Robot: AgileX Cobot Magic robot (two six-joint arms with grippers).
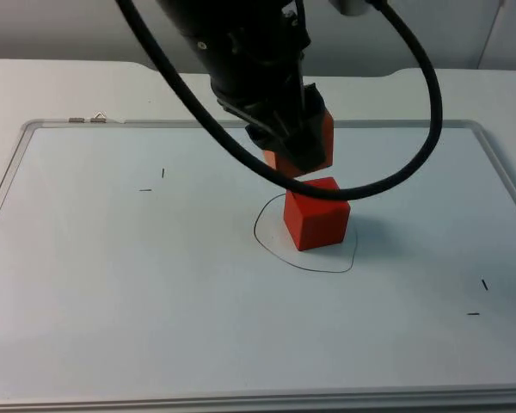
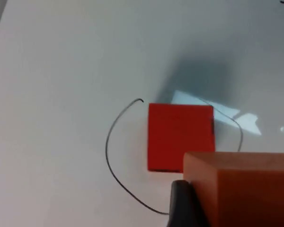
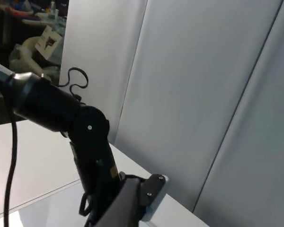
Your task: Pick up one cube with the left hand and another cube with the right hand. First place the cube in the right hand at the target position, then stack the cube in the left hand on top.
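A red cube [image 1: 316, 212] [image 2: 180, 136] rests on the white table inside a hand-drawn pen outline [image 1: 271, 245] [image 2: 109, 156]. My left gripper [image 1: 305, 142] hangs just behind and above it, shut on an orange cube [image 1: 324, 138] [image 2: 246, 189]. That held cube is off the table, set a little back from the resting cube and not touching it. One black finger [image 2: 182, 205] presses the held cube's side. The right arm waits off the work area; its wrist view faces the left arm [image 3: 85, 137] and the partition wall.
The table top is a white board with a raised rim [image 1: 241, 123]. Small pen ticks mark it at the left [image 1: 155, 181] and at the right [image 1: 480, 297]. A metal clip [image 1: 88, 119] lies on the back-left rim.
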